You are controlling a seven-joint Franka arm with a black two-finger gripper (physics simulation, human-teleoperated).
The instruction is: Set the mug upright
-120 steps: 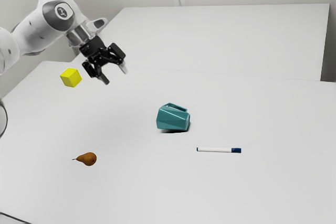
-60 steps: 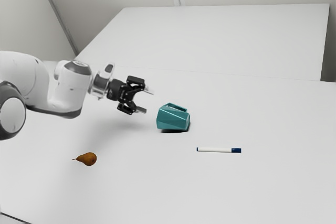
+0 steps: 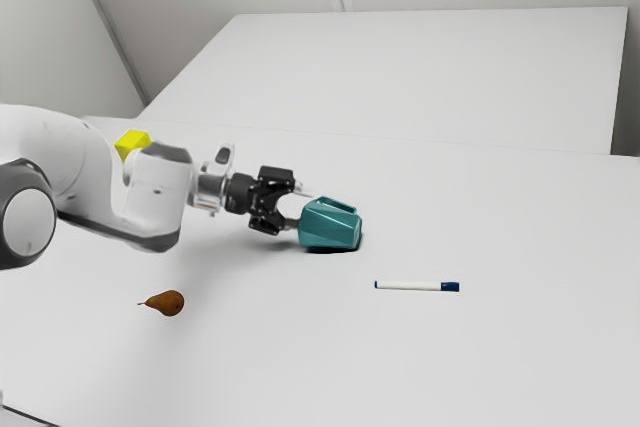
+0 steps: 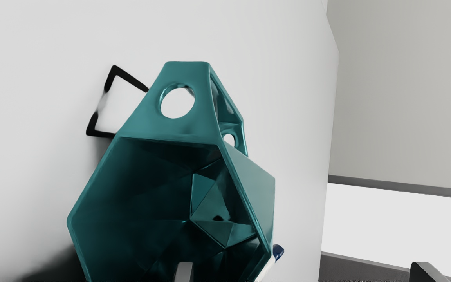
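The teal faceted mug [image 3: 330, 225] lies on its side on the table, its handle turned up. My gripper [image 3: 298, 207] is at the mug's exterior-view-left end, low over the table, fingers apart. In the wrist view the mug [image 4: 131, 196] faces the camera with its open mouth. The gripper [image 4: 302, 272] stands open there, one fingertip in front of the mouth and the other out past the mug's side. Whether a finger touches the mug, I cannot tell.
A white marker with a blue cap [image 3: 417, 286] lies on the table [image 3: 480, 367] beyond the mug. A brown pear [image 3: 166, 303] rests nearer the exterior view's left, and a yellow cube [image 3: 131, 143] is partly behind the arm.
My hand swung down from the exterior view's upper left, levelled out, and then moved toward the exterior view's right up to the mug. The mug has not moved.
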